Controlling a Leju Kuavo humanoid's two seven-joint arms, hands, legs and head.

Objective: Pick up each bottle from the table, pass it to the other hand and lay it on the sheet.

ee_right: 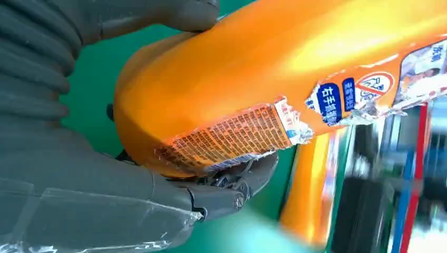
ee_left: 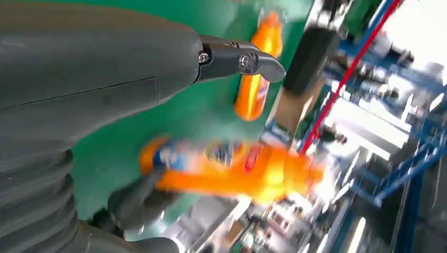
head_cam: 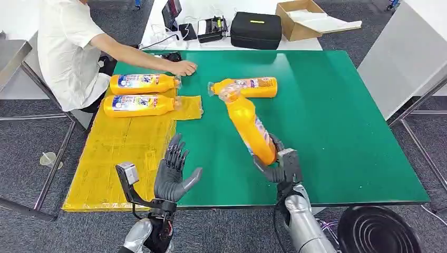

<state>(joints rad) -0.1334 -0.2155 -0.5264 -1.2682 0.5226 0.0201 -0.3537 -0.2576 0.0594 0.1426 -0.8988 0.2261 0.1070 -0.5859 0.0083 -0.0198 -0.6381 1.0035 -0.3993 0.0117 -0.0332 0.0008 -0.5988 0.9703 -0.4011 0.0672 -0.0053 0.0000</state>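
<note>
My right hand [head_cam: 278,161] grips an orange bottle [head_cam: 249,126] by its base and holds it tilted above the green table [head_cam: 337,121], cap end pointing away; the right wrist view shows the fingers [ee_right: 211,197] wrapped around the bottle [ee_right: 274,79]. The same bottle [ee_left: 232,171] appears blurred in the left wrist view. My left hand [head_cam: 174,171] is raised with fingers spread, holding nothing, at the edge of the yellow sheet [head_cam: 121,153]. Two orange bottles [head_cam: 142,83] [head_cam: 138,105] lie on the sheet's far end. Another bottle [head_cam: 248,87] lies on the table beyond the held one.
A person sits at the table's far left with a hand [head_cam: 184,67] resting on the table near the sheet. Behind the table stand a black case [head_cam: 256,30], a cardboard box [head_cam: 300,18] and small devices. A black round bin [head_cam: 377,229] is by my right side.
</note>
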